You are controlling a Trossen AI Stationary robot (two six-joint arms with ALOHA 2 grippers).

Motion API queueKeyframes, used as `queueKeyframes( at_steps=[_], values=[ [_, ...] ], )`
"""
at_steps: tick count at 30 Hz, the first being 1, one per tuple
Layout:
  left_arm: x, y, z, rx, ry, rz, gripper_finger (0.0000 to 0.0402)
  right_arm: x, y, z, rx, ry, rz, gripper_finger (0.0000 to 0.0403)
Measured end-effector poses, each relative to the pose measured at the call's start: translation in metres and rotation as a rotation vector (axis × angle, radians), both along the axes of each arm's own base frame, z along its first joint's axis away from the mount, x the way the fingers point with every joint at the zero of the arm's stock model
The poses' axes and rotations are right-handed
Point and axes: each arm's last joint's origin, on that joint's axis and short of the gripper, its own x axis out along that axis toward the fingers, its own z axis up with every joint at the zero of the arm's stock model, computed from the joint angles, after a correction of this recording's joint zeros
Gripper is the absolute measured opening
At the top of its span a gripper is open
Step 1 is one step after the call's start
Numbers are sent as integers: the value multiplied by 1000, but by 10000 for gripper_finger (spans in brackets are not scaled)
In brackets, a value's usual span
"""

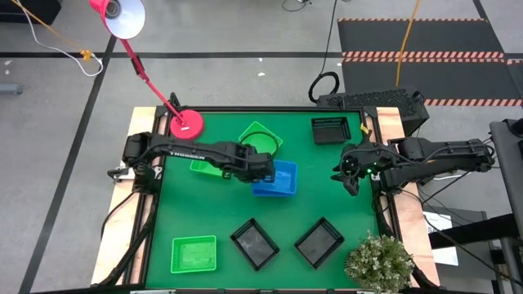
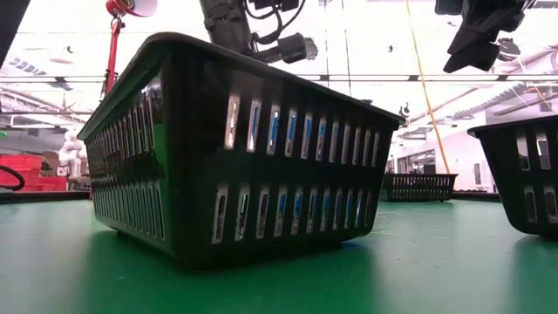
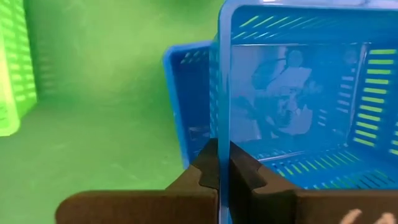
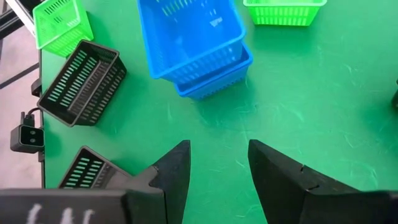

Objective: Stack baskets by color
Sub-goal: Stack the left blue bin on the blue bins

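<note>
My left gripper (image 1: 263, 170) is shut on a blue basket (image 1: 282, 175) at the table's middle. That basket (image 4: 186, 31) sits tilted over a second blue basket (image 4: 217, 78), which stands on the green mat. Green baskets lie at the far middle (image 1: 261, 137), under my left arm (image 1: 204, 167) and at the near left (image 1: 194, 253). Black baskets stand at the far right (image 1: 331, 129) and near the front edge (image 1: 255, 242) (image 1: 319, 242). My right gripper (image 1: 343, 167) hangs open above the mat at the right, with nothing between its fingers (image 4: 180, 168). My left gripper pinches one side wall of the blue basket at its rim (image 3: 222, 134), one finger outside the wall and one inside. The fingers come from above, slanting down. The basket hangs tilted, its bottom in the mouth of the second blue basket (image 3: 186, 87); whether they touch I cannot tell.
A red lamp base (image 1: 186, 124) stands at the far left of the mat, its arm reaching off the table. A small plant (image 1: 378, 261) sits at the near right corner. In the low view a black basket (image 2: 235, 148) fills the foreground.
</note>
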Motion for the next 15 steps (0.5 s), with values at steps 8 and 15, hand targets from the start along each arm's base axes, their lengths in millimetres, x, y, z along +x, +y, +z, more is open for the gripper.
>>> queueKeyframes(
  at_steps=[8, 15],
  values=[
    [1, 0, -6, -10, 14, 11, 4, 0, 0, 0, -5, 0, 5, 155],
    [2, 0, -10, -15, 26, 24, 8, 0, 0, 0, -3, 0, 3, 155]
  ],
)
